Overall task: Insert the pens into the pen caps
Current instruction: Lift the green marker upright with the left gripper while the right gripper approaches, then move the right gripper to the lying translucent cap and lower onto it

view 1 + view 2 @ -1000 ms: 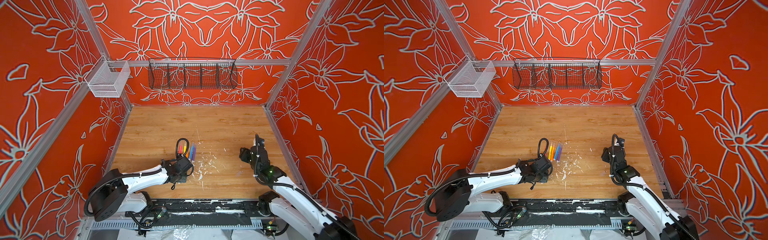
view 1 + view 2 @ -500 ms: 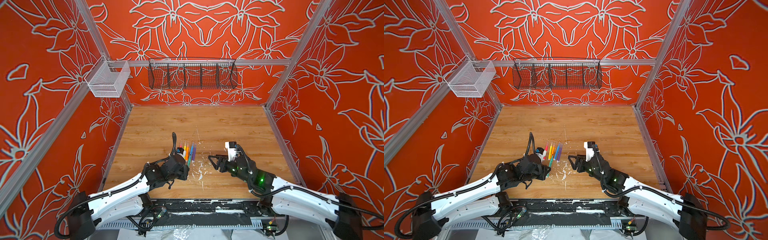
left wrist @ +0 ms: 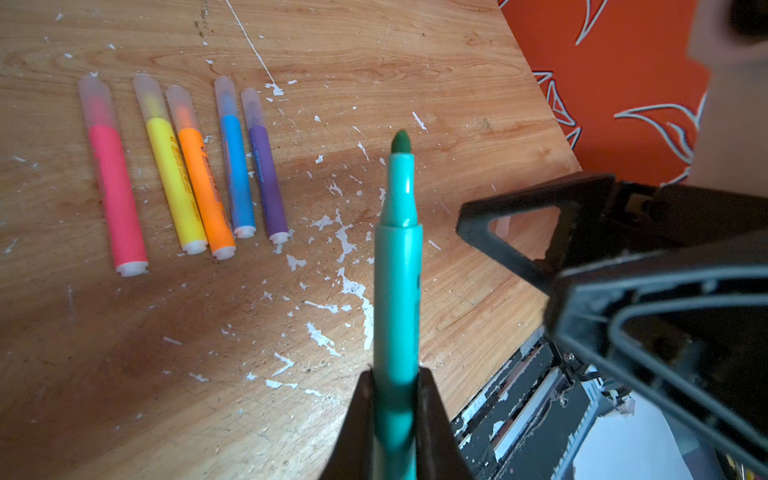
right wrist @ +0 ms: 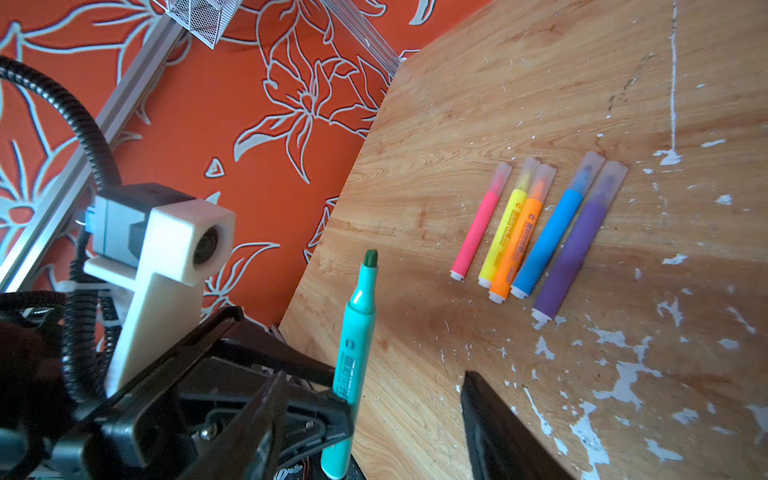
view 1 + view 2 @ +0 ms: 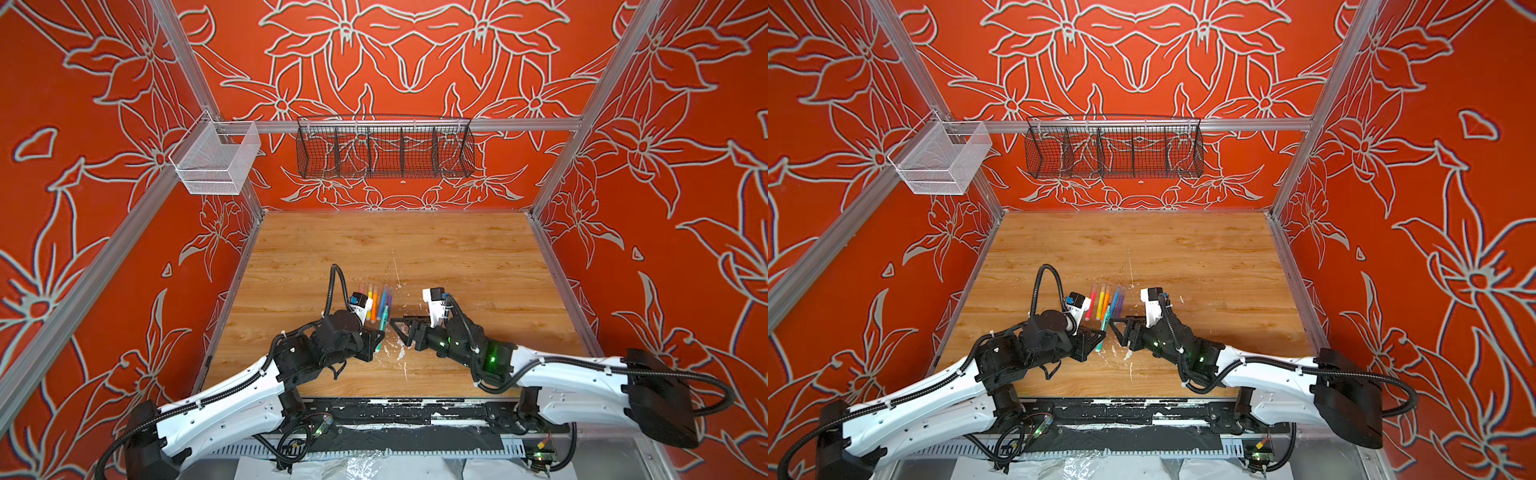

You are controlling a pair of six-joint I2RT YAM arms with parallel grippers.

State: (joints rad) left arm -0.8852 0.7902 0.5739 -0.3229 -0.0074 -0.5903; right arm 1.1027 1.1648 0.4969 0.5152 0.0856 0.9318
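Compared with one second ago, the right arm [image 5: 582, 378] has changed most. Then it was folded up near the right wall; now it lies low, stretched over the table [image 5: 457, 257] toward the middle. The left arm [image 5: 232, 399] has swung its elbow out to the left. In the last half second the right tool [image 5: 397, 330] came closer to the left tool [image 5: 379, 337], and now they face each other, tips just beside. The right tool's jaws stand wide. The left tool is closed tight on the barrel of the green pen [image 3: 397, 270], held off the table, its bare tip pointing to the back wall. There hangs a black wire basket [image 5: 384, 151], and on the left rail a white mesh basket [image 5: 216, 166]; only wall pattern shows through both. Behind the tools five capped pens [image 3: 199, 187] lie side by side on the table: pink, yellow, orange, blue, purple. Each has its tip inside a clear pen cap [image 3: 226, 95].
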